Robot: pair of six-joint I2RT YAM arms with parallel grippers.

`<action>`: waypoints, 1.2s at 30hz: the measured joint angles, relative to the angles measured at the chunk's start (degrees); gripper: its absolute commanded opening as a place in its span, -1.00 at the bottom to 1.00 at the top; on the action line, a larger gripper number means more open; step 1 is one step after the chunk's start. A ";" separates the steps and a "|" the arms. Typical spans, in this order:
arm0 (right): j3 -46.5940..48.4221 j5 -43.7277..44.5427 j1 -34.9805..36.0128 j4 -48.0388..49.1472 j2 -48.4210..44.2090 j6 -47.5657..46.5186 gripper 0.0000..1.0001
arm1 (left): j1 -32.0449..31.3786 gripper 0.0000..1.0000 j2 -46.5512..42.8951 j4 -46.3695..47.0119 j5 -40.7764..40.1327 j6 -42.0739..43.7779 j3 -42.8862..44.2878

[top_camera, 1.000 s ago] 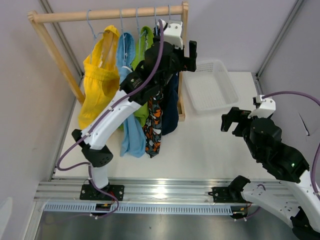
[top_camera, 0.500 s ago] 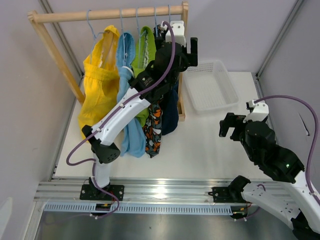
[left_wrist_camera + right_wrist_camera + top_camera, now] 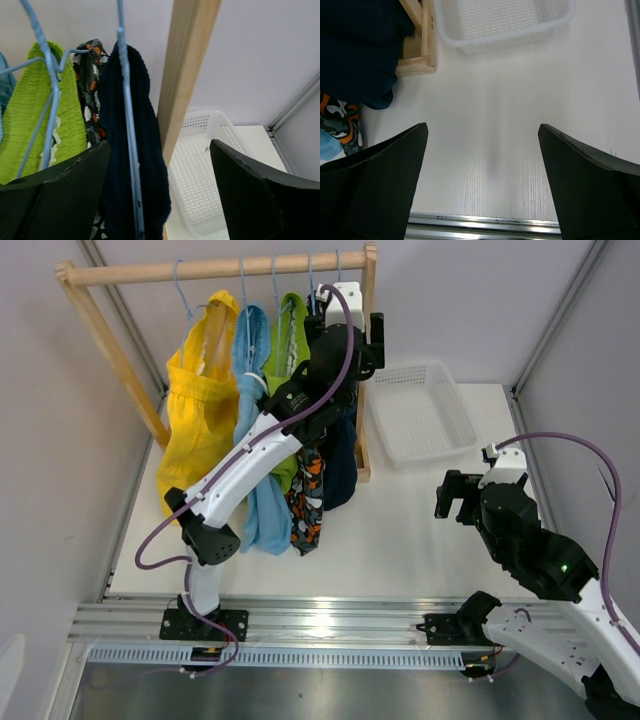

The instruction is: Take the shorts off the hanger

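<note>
1. Five pairs of shorts hang on the wooden rack. The navy shorts are last on the right.
2. The left pincer is up by the rail, wide open, holding nothing. The navy shorts, a blue hanger and the rack's post are right in front of it.
3. A white basket lies on the table beside the rack.
4. The right pincer hangs wide open over the table, well apart from the shorts.
5. Since a second ago, the left arm has reached closer to the rail, and the right arm sank a bit lower.
</note>
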 measured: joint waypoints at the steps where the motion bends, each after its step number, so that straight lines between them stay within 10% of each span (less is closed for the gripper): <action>1: 0.00 0.00 -0.07 0.00 0.04 0.00 0.99 | 0.37 0.64 0.00 -0.07 0.04 -0.26 -0.17; 10: -0.04 0.02 -0.57 0.17 0.72 -0.17 0.99 | 6.71 0.39 1.11 -0.83 7.15 -2.71 -2.01; 14: -0.11 0.00 -0.76 0.74 1.55 -0.22 0.99 | 7.54 -0.08 2.16 -0.39 10.86 -2.82 -2.01; 15: -0.22 0.00 -0.87 0.90 1.73 -0.22 0.99 | 7.67 -0.59 2.43 -0.28 11.69 -2.71 -2.01; 17: -0.39 0.00 -0.98 0.92 1.99 -0.26 0.99 | 7.89 -1.00 3.02 -0.07 13.35 -3.04 -1.92; 36: 1.84 -0.76 -1.51 3.15 3.43 -1.97 0.99 | 8.83 -1.00 -7.63 -12.55 18.95 4.90 1.77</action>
